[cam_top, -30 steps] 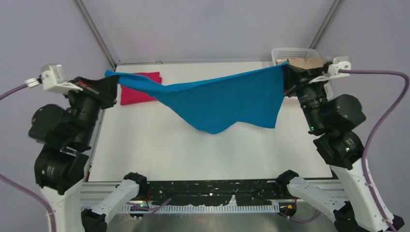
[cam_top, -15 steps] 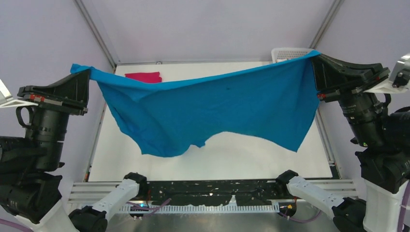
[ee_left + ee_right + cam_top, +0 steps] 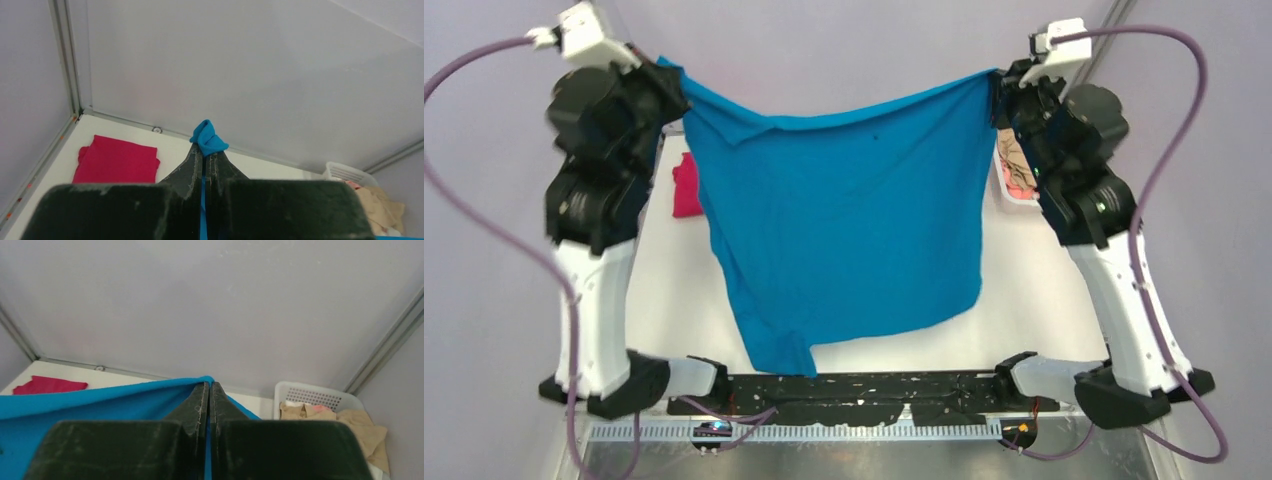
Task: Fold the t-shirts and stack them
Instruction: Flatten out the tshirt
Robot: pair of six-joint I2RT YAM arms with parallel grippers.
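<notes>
The bright blue t-shirt (image 3: pixel 844 220) hangs spread in the air between both arms, its lower edge near the table's front. My left gripper (image 3: pixel 667 75) is shut on its upper left corner; a blue bunch (image 3: pixel 207 138) sticks out past the tips of my left gripper (image 3: pixel 205 150). My right gripper (image 3: pixel 996 88) is shut on the upper right corner; the blue cloth (image 3: pixel 100 400) runs left from the tips of my right gripper (image 3: pixel 209 386). The magenta-red t-shirt (image 3: pixel 686 185) lies folded at the table's far left, also in the left wrist view (image 3: pixel 117 160).
A white basket (image 3: pixel 1014 175) with beige and pink clothes stands at the far right of the table, also in the right wrist view (image 3: pixel 320 400). Grey walls close the back and sides.
Both arms have swung back, with the blue t-shirt still hanging between them. The grips have held.
</notes>
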